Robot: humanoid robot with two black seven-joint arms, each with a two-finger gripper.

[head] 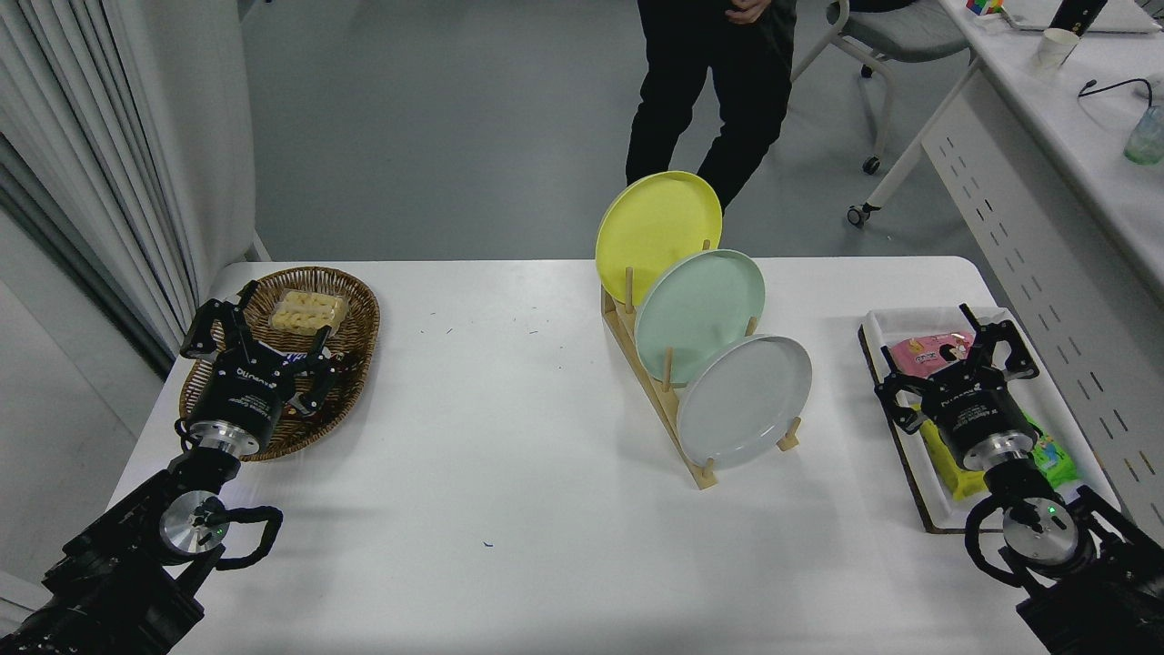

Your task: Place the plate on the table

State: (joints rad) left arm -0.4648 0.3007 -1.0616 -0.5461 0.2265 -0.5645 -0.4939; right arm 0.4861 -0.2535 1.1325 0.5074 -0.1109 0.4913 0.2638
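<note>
plate [746, 398]: pale grey, glossy | upright, tilted | on white table [509, 473]

Left tool [257, 329] parked above the table at left, fingers spread; right tool [955, 357] raised, fingers spread.

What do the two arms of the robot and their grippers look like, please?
Both arms are black, built of chunky segments. Each has a shiny silver disc joint with a small green light and a black cable loop beside it. A silver metal ring joins each wrist to a black cylinder that carries small white lettering, too small to read. The left gripper and the right gripper are black, with thin, angular linkage fingers.
</note>
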